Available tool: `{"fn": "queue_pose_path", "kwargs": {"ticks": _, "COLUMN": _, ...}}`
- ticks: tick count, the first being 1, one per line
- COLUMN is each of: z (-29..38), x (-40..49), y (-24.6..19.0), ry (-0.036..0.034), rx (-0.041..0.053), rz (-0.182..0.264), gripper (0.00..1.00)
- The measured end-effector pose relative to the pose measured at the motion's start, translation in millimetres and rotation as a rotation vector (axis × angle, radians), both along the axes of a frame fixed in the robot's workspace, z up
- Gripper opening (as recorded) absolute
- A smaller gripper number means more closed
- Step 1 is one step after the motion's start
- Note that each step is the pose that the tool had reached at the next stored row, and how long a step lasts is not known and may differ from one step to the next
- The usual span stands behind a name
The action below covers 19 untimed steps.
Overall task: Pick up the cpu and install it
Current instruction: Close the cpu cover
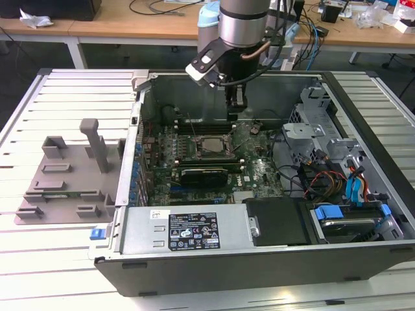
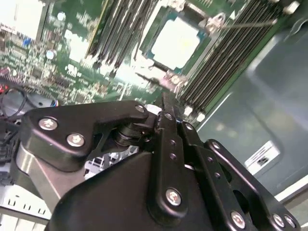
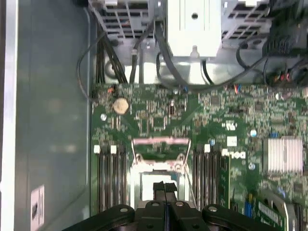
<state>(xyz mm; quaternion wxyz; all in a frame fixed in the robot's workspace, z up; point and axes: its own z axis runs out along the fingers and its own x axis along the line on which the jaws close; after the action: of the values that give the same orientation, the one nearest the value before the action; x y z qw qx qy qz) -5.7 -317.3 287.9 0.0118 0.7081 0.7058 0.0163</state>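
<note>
While the arm hangs inside the open dark-grey metal computer case, I look down on the green motherboard lying flat on its floor. My black gripper hovers just above the board with its jaws pinched together on nothing. The cpu, a small silvery square chip, already lies in the socket just beside the fingertips. I judge seating is already done.
</note>
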Motion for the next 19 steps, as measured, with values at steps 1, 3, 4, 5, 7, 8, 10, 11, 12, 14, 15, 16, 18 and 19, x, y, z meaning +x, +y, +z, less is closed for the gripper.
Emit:
{"fn": "queue_pose_path", "kwargs": {"ticks": 1, "z": 0.0, "x": 4.5, "y": -0.2, "ry": 0.0010, "rx": 0.0000, "rz": 0.000, "gripper": 0.11}}
{"fn": "queue_pose_path", "kwargs": {"ticks": 3, "z": -0.1, "x": 13.8, "y": -0.4, "ry": 0.0026, "rx": 0.0003, "rz": 0.000, "gripper": 0.11}}
{"fn": "queue_pose_path", "kwargs": {"ticks": 4, "z": -0.2, "x": 17.5, "y": -0.6, "ry": 0.0032, "rx": 0.0004, "rz": 0.000, "gripper": 0.11}}
{"fn": "queue_pose_path", "kwargs": {"ticks": 5, "z": -0.2, "x": 21.5, "y": -0.8, "ry": 0.0042, "rx": 0.0003, "rz": 0.000, "gripper": 0.11}}
{"fn": "queue_pose_path", "kwargs": {"ticks": 7, "z": -0.3, "x": 35.1, "y": -2.0, "ry": 0.0083, "rx": 0.0003, "rz": 0.000, "gripper": 0.11}}
{"fn": "queue_pose_path", "kwargs": {"ticks": 8, "z": -0.3, "x": 39.0, "y": -2.3, "ry": 0.0096, "rx": 0.0001, "rz": 0.000, "gripper": 0.11}}
{"fn": "queue_pose_path", "kwargs": {"ticks": 10, "z": -1.6, "x": 51.6, "y": -3.2, "ry": 0.0130, "rx": 0.0003, "rz": 0.000, "gripper": 0.11}}
{"fn": "queue_pose_path", "kwargs": {"ticks": 11, "z": -4.4, "x": 54.5, "y": -3.3, "ry": 0.0143, "rx": 0.0002, "rz": 0.000, "gripper": 0.11}}
{"fn": "queue_pose_path", "kwargs": {"ticks": 12, "z": -7.4, "x": 56.9, "y": -3.3, "ry": 0.0153, "rx": 0.0002, "rz": 0.000, "gripper": 0.11}}
{"fn": "queue_pose_path", "kwargs": {"ticks": 14, "z": -12.4, "x": 59.7, "y": -3.5, "ry": 0.0166, "rx": 0.0002, "rz": 0.000, "gripper": 0.11}}
{"fn": "queue_pose_path", "kwargs": {"ticks": 15, "z": -14.7, "x": 60.1, "y": -3.5, "ry": 0.0172, "rx": 0.0001, "rz": 0.000, "gripper": 0.11}}
{"fn": "queue_pose_path", "kwargs": {"ticks": 16, "z": -16.8, "x": 60.3, "y": -3.6, "ry": 0.0177, "rx": 0.0001, "rz": 0.000, "gripper": 0.11}}
{"fn": "queue_pose_path", "kwargs": {"ticks": 18, "z": -34.0, "x": 61.5, "y": -3.5, "ry": 0.0220, "rx": 0.0001, "rz": 0.000, "gripper": 0.11}}
{"fn": "queue_pose_path", "kwargs": {"ticks": 19, "z": -42.1, "x": 62.3, "y": -3.5, "ry": 0.0244, "rx": 0.0001, "rz": 0.000, "gripper": 0.11}}
